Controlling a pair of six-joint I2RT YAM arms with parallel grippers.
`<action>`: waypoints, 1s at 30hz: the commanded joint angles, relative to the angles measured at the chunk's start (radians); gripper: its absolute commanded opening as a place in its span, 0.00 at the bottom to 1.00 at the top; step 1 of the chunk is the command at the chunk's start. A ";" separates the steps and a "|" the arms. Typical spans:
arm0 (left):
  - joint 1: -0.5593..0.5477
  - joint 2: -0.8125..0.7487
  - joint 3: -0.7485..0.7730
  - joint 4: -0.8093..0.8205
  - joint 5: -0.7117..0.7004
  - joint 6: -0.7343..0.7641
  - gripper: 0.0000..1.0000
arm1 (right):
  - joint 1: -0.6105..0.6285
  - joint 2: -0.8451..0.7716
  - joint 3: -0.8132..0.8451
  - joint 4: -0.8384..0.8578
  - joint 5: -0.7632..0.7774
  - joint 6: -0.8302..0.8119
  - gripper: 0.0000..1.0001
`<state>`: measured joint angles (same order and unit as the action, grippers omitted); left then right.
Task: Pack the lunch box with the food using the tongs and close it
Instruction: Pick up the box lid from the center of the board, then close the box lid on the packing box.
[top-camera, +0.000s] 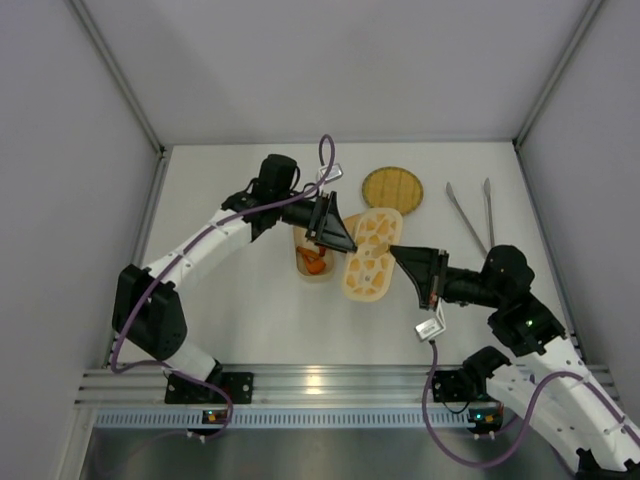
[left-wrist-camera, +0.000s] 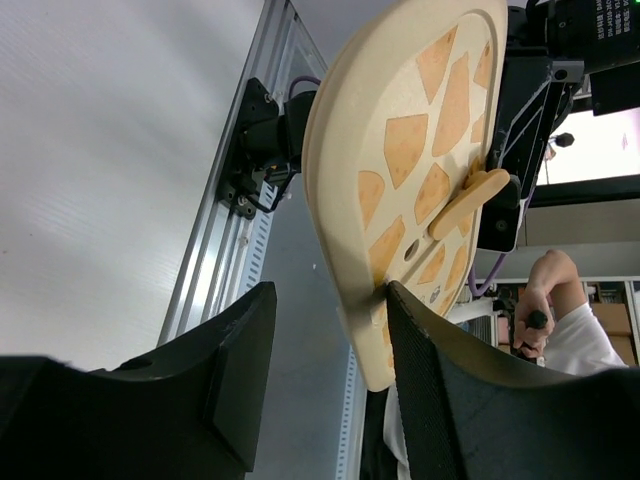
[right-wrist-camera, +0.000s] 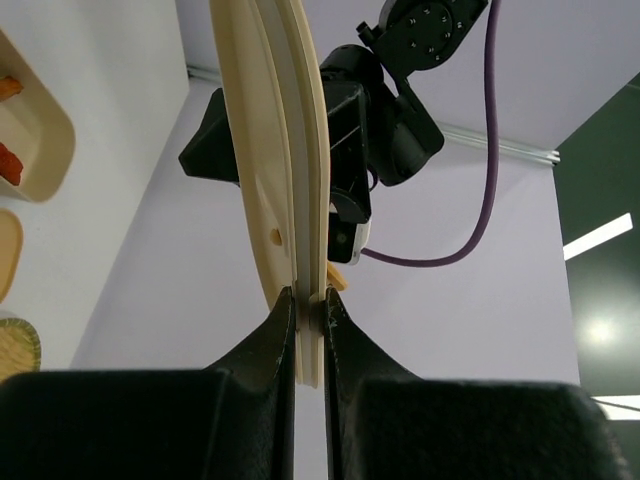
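The lunch box is in two parts. Its base (top-camera: 318, 279) sits near the middle of the table (top-camera: 250, 320) with a few orange-red pieces (top-camera: 313, 263) in it. Its lid (top-camera: 368, 258), cream with orange patches, is held between the two arms, just right of the base.

The right claw (right-wrist-camera: 308, 305) is clamped on the lid's thin rim at the middle of one long side. The left claw (left-wrist-camera: 330, 295) stands part-way apart around the middle of the opposite side. One finger (left-wrist-camera: 420, 380) is against the rim and the other is clear of it, so it grips nothing.

The lid looks like thin, stiff moulded plastic — probably light and unlikely to bend much, but smooth enough to swivel or slip in a single rim pinch. A hold on both long sides would likely steady it.

The tongs (top-camera: 470, 212) lie at the right of the table, near the woven plate (top-camera: 392, 190) and well apart from the box — slim, probably springy, and best taken mid-arm, I judge.
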<state>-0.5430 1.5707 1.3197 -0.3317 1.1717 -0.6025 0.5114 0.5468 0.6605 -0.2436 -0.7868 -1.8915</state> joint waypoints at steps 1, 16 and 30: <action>0.000 -0.060 -0.014 0.092 0.043 -0.036 0.52 | 0.039 0.004 -0.001 0.116 0.018 0.003 0.00; 0.008 -0.097 -0.097 0.284 0.060 -0.180 0.00 | 0.062 0.033 0.001 0.109 0.078 -0.014 0.00; 0.182 -0.163 -0.263 0.497 0.100 -0.367 0.00 | 0.064 0.104 -0.010 0.144 0.241 0.032 0.99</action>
<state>-0.3943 1.4635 1.0771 0.0666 1.2423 -0.9428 0.5560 0.6430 0.6483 -0.1864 -0.5961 -1.8828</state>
